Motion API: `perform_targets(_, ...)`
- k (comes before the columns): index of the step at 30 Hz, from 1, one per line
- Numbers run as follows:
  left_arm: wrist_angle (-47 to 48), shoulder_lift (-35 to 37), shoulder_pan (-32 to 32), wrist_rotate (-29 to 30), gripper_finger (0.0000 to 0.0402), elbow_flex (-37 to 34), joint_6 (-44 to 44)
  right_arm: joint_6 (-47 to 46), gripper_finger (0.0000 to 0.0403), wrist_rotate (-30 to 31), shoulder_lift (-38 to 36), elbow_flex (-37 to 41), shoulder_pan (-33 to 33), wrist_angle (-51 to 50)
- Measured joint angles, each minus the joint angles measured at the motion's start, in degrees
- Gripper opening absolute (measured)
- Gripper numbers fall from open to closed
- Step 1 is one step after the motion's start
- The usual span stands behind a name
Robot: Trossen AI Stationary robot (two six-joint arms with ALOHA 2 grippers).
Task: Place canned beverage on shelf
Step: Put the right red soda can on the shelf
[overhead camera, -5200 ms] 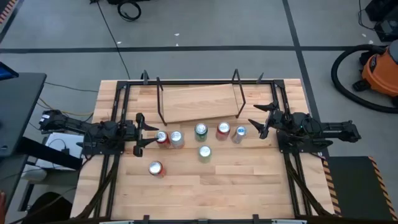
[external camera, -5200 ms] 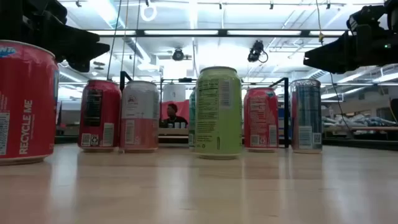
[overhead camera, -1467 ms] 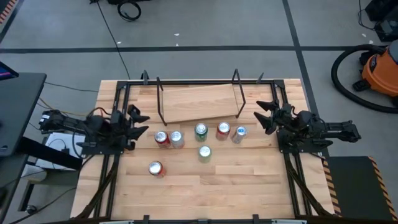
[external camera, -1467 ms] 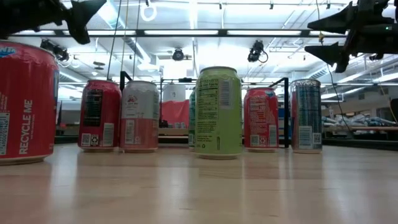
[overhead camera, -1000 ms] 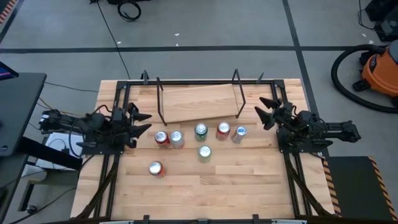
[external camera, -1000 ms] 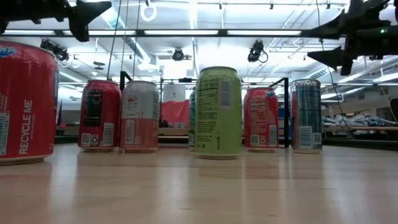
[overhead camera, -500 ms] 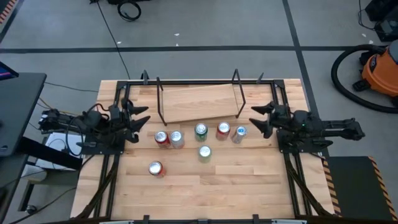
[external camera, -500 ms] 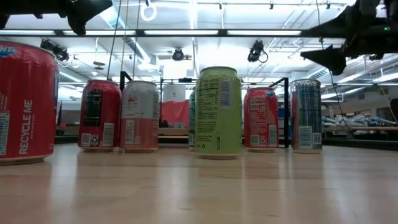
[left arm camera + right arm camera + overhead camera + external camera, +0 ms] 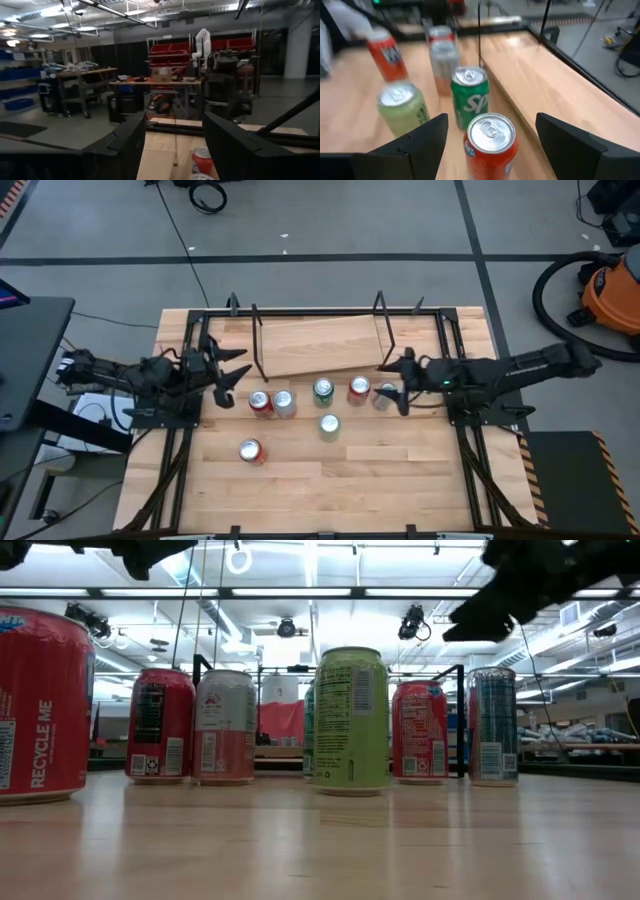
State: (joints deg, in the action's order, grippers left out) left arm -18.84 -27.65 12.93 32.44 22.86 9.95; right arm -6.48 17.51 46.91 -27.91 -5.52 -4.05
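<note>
Robotics laboratory / workshop bay.

A butcher-block worktop (image 9: 330, 480) in a black metal frame stands on a grey concrete floor (image 9: 330, 230) marked with dark tape lines. An orange shop vacuum (image 9: 612, 295) with a black hose sits beside it, and cables trail across the floor. The surrounding hall has an open ceiling with strip lights (image 9: 420, 591) and suspended cameras, workbenches (image 9: 85, 75), racks of red storage bins (image 9: 167, 49), blue bins on shelving, and a white robot arm (image 9: 202, 42).
</note>
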Motion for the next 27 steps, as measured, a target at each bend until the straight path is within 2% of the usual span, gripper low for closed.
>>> perform_targets(6, 1.1, -2.0, 0.0, 0.5, 0.0205, 2.2, 0.3, 3.9, 0.0323, 0.7, 13.7, -13.5, 0.4, -12.9)
perform_targets(11, 1.1, -2.0, 0.0, 2.1, 0.0205, 2.2, 2.6, 8.4, 0.0362, 0.3, 21.7, -23.8, 1.4, -20.8)
perform_targets(15, 1.1, -2.0, 0.0, 4.0, 0.0205, 2.2, 6.2, 9.8, 0.0394, -2.6, 26.4, -31.0, 2.3, -27.1)
perform_targets(20, -2.7, -2.0, 0.0, 4.0, 0.0205, 2.2, 10.2, 10.6, 0.0396, -4.1, 31.5, -36.6, 2.7, -33.9)
perform_targets(27, -10.5, -2.0, 0.0, 4.0, 0.0205, 2.2, 10.8, 11.2, 0.0399, -5.0, 36.1, -41.6, 2.7, -40.2)
